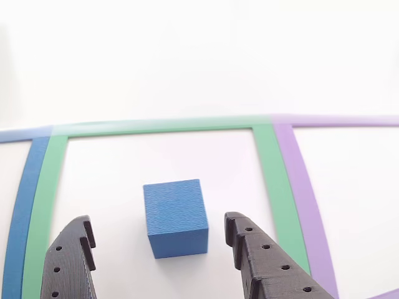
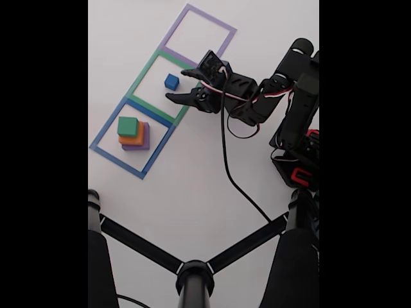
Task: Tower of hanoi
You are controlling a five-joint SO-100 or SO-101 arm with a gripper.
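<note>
The small blue cube (image 1: 175,216) (image 2: 171,81) sits on the white table inside the green tape square (image 2: 142,72). My black gripper (image 1: 161,233) (image 2: 180,85) is open, its two fingers (image 1: 265,258) either side of the cube and a little short of it, not touching. In the fixed view a stack stands inside the blue tape square (image 2: 103,131): the green block (image 2: 127,126) on the orange block (image 2: 132,136) on the flat purple block (image 2: 144,142).
A purple tape square (image 2: 221,25) lies beyond the green one. The arm's base and cable (image 2: 226,167) are at the right in the fixed view. A black three-legged stand (image 2: 194,273) crosses the bottom of that view.
</note>
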